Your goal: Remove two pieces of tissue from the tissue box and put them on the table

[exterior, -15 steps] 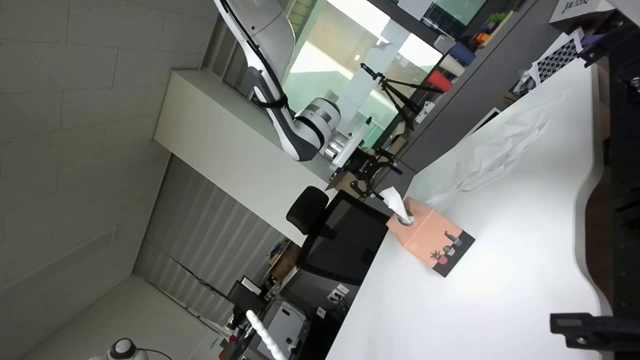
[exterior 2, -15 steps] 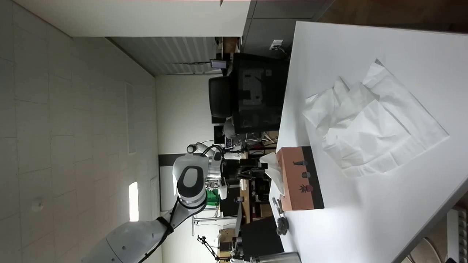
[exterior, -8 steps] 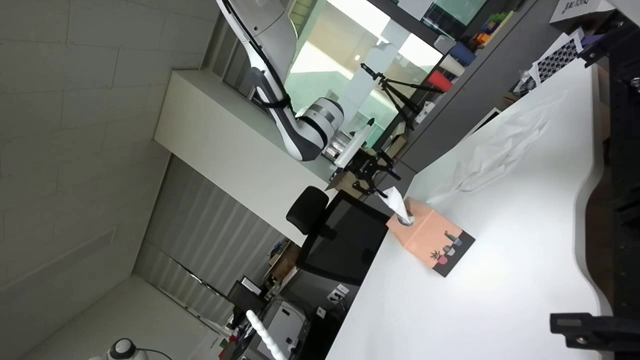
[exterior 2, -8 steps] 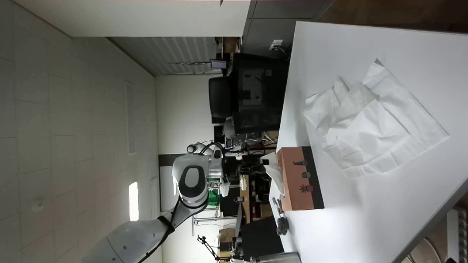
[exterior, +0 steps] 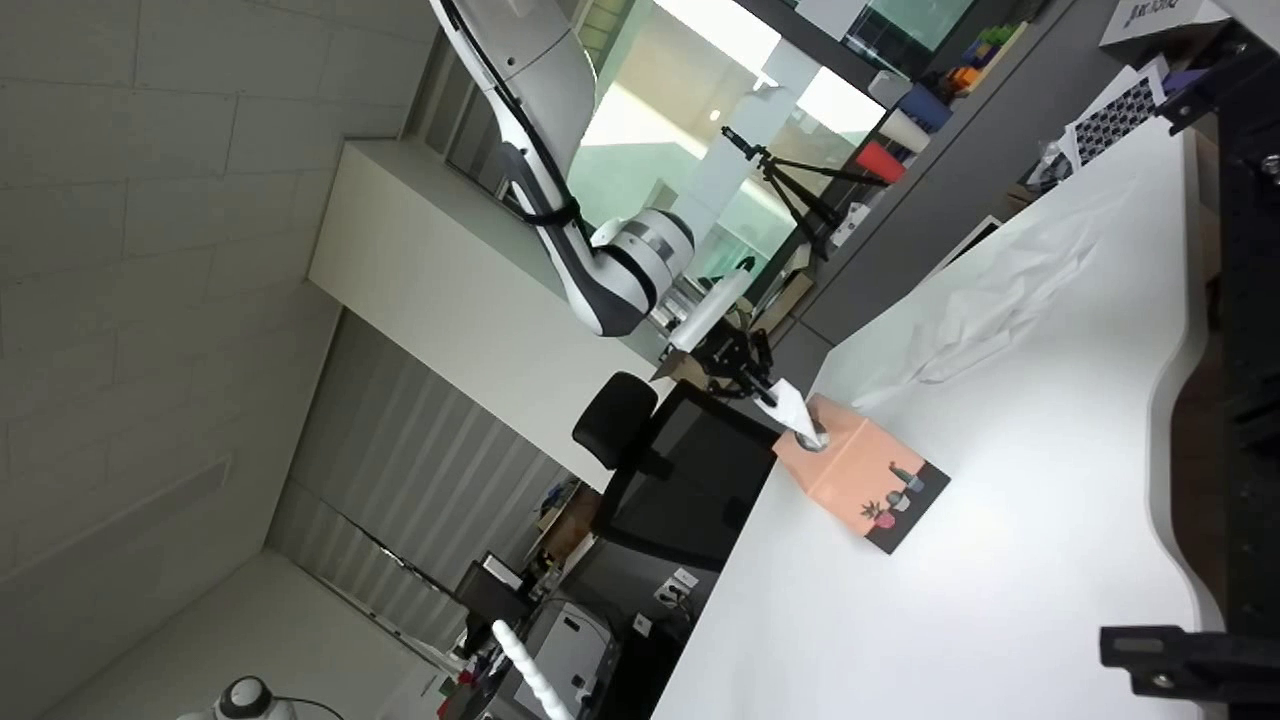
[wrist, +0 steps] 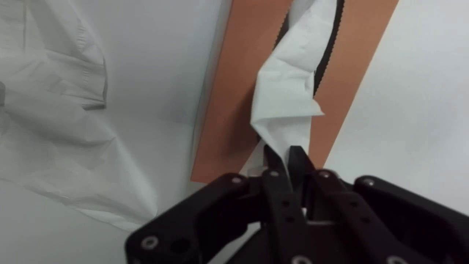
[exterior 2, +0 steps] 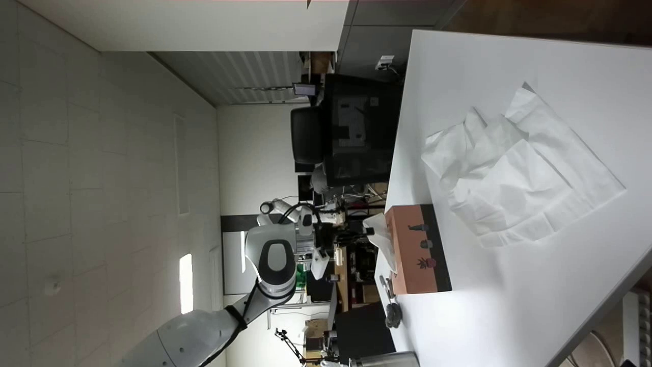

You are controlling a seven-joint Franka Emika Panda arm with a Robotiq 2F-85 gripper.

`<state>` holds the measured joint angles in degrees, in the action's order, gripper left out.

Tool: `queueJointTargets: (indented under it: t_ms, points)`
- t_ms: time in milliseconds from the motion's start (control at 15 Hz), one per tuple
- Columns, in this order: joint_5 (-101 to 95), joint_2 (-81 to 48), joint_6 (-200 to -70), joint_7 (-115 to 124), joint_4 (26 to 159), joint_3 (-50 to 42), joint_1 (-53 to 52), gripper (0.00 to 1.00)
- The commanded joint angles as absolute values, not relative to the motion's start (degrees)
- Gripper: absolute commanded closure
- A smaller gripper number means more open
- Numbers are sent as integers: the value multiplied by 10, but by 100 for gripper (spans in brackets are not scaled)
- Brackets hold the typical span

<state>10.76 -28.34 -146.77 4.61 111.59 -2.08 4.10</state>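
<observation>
A salmon-pink tissue box (exterior: 850, 475) with a dark patterned base band stands on the white table (exterior 2: 535, 311). A white tissue (wrist: 285, 91) rises from its slot, creased and still partly inside. My gripper (wrist: 284, 156) is shut on the free end of this tissue, its dark fingertips close together with the sheet pinched between them. In an exterior view the gripper (exterior: 766, 394) hangs just above the box opening. Crumpled white tissue (exterior 2: 519, 188) lies spread beside the box, its layers overlapping. The same spread tissue (wrist: 55, 146) fills the left of the wrist view.
Behind the table edge nearest the box stands a black office chair (exterior 2: 359, 132). A dark lump (exterior 2: 393, 315) and a metal cylinder (exterior 2: 389, 360) sit along that edge. A black clamp (exterior: 1180, 660) is fixed at the opposite table edge.
The gripper's fingers have come together around the tissue end. The wrist has shifted slightly and turned a little. The box and the tissue on the table have stayed put.
</observation>
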Motion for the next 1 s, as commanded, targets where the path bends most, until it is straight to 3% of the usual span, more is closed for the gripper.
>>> queueJointTargets:
  t_ms: [0, 933]
  points:
    - [130, -276, -1479, 25, 1127, -2, 57, 100]
    - [98, -179, -1445, 66, 1105, -67, 78, 100]
